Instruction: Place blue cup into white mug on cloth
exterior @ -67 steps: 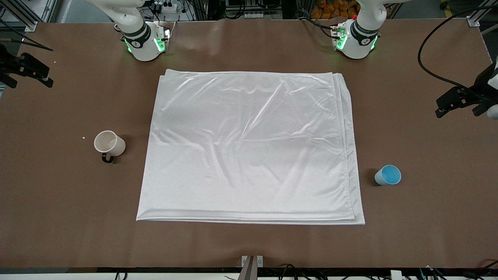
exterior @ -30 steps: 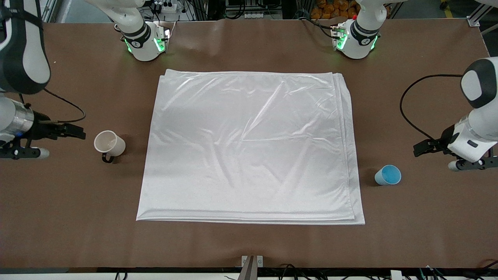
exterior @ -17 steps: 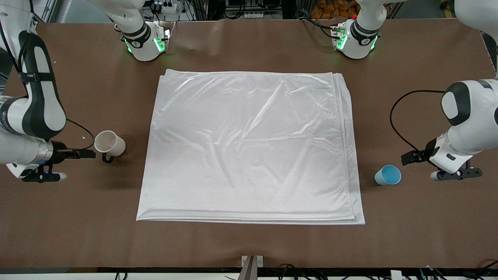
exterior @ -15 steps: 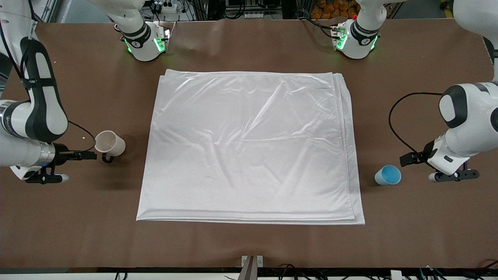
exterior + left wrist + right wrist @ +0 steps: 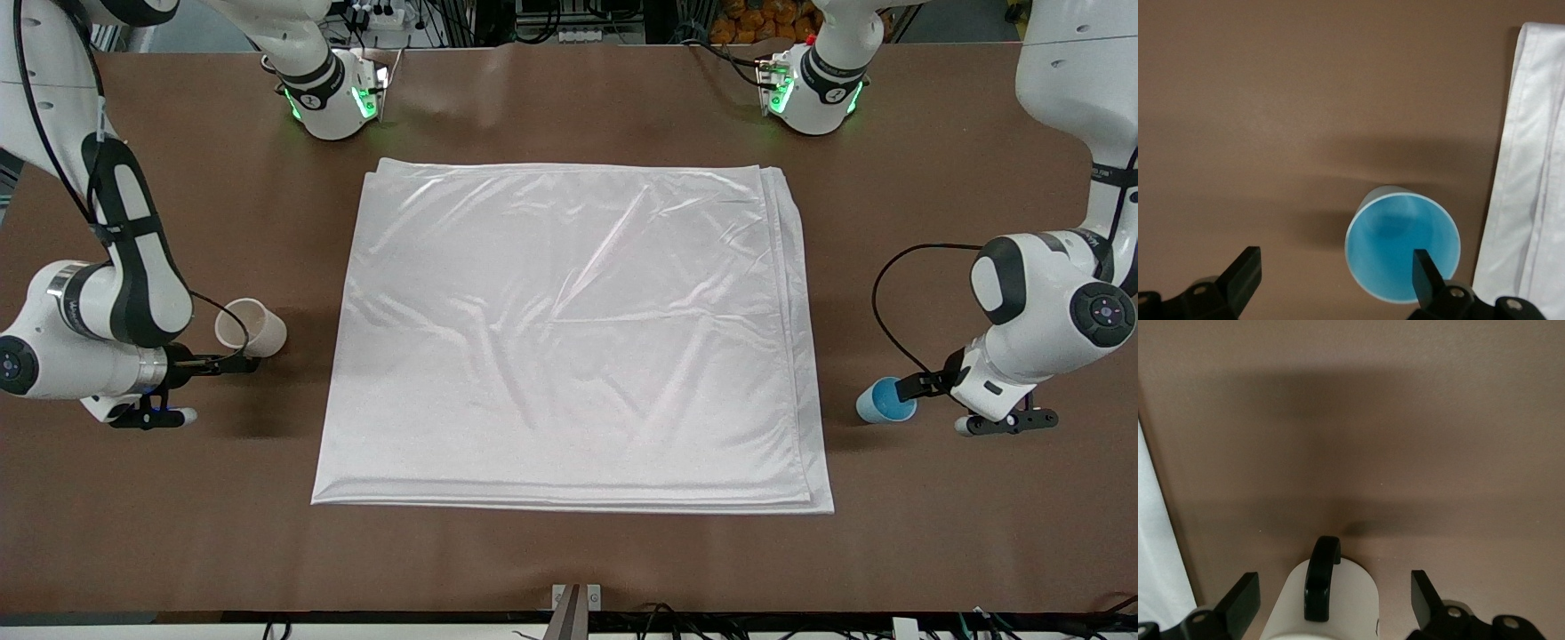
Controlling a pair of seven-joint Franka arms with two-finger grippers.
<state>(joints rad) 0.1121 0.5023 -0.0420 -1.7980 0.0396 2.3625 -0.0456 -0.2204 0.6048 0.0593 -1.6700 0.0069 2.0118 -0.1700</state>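
left hand (image 5: pixel 1331 280): spread wide, holds nothing, one finger over the blue cup (image 5: pixel 880 402) | right hand (image 5: pixel 1335 600): spread wide, holds nothing, straddling the white mug (image 5: pixel 252 327) at its handle | cloth (image 5: pixel 569 338): mid-counter (image 5: pixel 569 560), between the two, bare | cup and mug: both on the counter beside the cloth.

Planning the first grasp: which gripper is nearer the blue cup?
Left. The left gripper, open, is at the blue cup; the right gripper is at the white mug toward the table's right-arm end.
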